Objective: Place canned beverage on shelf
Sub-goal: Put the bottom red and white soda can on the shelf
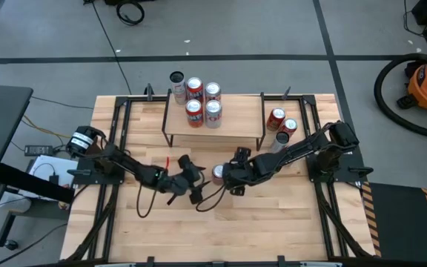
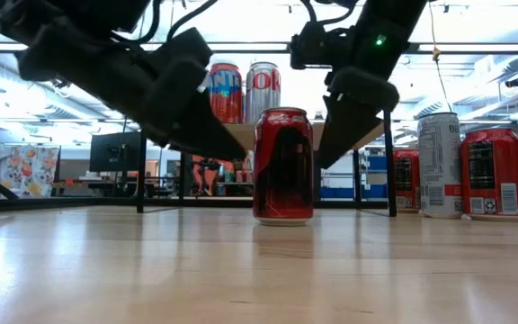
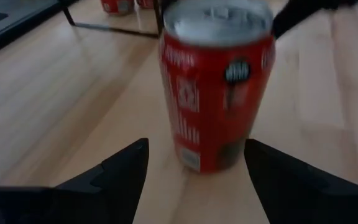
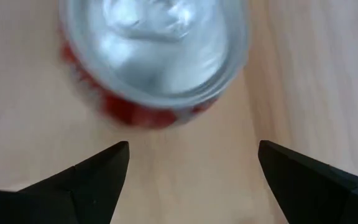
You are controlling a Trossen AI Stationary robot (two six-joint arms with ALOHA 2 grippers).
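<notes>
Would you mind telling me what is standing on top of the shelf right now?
Five cans stand upright on the shelf, bunched at its left end: four red or silver, one dark-topped. The board hides whatever lies underneath.

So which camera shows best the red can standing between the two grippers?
The low view: the red can stands upright on the table, whole and side-on. The high view shows only its top between the arms. The left wrist view shows its side close up; the right wrist view shows mostly its lid.
</notes>
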